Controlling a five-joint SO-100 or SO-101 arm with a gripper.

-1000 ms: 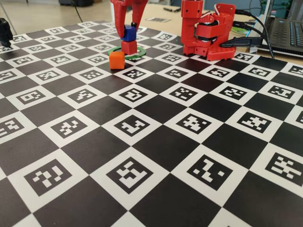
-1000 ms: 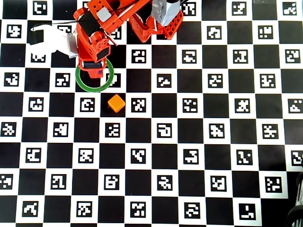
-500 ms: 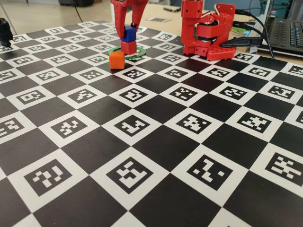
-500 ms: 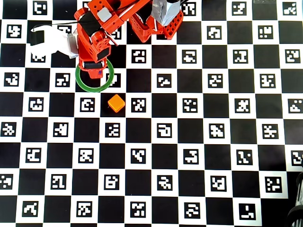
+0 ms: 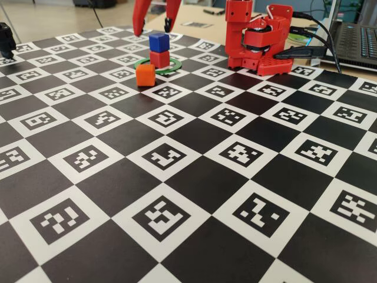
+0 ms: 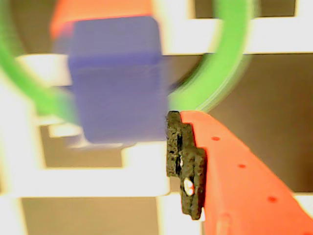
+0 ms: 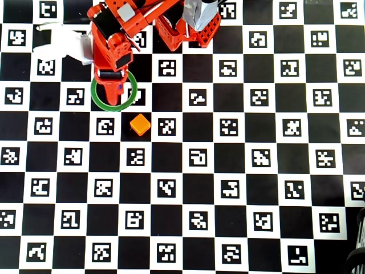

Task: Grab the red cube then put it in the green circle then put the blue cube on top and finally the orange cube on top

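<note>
We've got a big black-and-white checkerboard mat (image 5: 194,177) with little square marker codes printed in every white square, covering the whole work surface. It sits on a light wooden tabletop (image 5: 194,15) that shows past the far edge. At the far right there's an open dark laptop (image 5: 356,38) with black cables (image 5: 321,35) running to it. Lighting is soft and even.

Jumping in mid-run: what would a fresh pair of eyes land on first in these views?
First, the small matte blue cube stacked on the small matte red cube inside the thin flat green ring, far left of the fixed view. The red tool hangs open just above that stack, touching nothing. The bright orange cube sits beside the ring on the checkered marker board.
</note>
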